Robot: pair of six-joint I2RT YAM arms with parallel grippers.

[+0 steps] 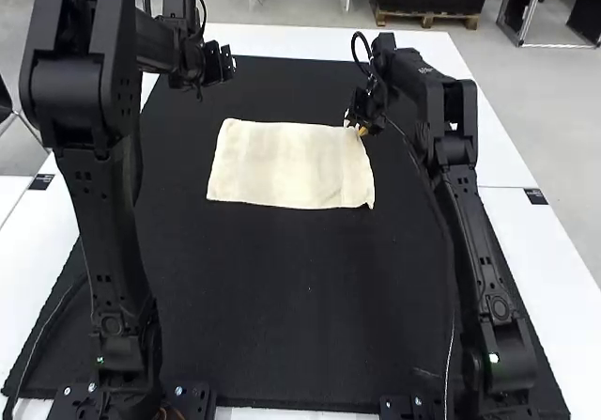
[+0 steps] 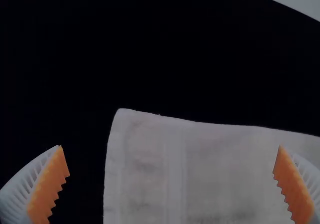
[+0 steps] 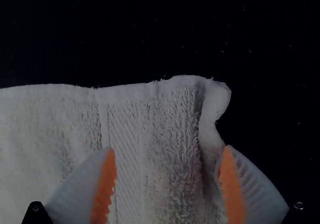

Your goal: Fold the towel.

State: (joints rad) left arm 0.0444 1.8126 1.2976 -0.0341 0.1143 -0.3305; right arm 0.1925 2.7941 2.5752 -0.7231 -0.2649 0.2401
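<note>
In the high view, one cream rectangular cloth towel point(image 1: 291, 166) lies flat on one black mat point(image 1: 282, 298), its long axis side to side. Of two hands, the left hand point(image 1: 222, 66) hangs near its far left corner; the right hand point(image 1: 358, 127) tilts down at its far right corner.

In the left wrist view, the left hand point(image 2: 171, 146) is released, two fingers wide apart.

In the right wrist view, the right hand point(image 3: 168, 148) is half open, two fingers apart by the towel's one curled corner.

We see 2 arms extended. Left arm point(image 1: 108, 241): raised, forearm angled inward, left pincer point(image 1: 218, 66) open, its 2 white ribbed fingers point(image 2: 27, 191) wide apart. Right arm point(image 1: 474, 251): wrist bent inward, right pincer point(image 1: 361, 127) pointing down, 2 fingers point(image 3: 260, 191) parted, narrower gap.
</note>
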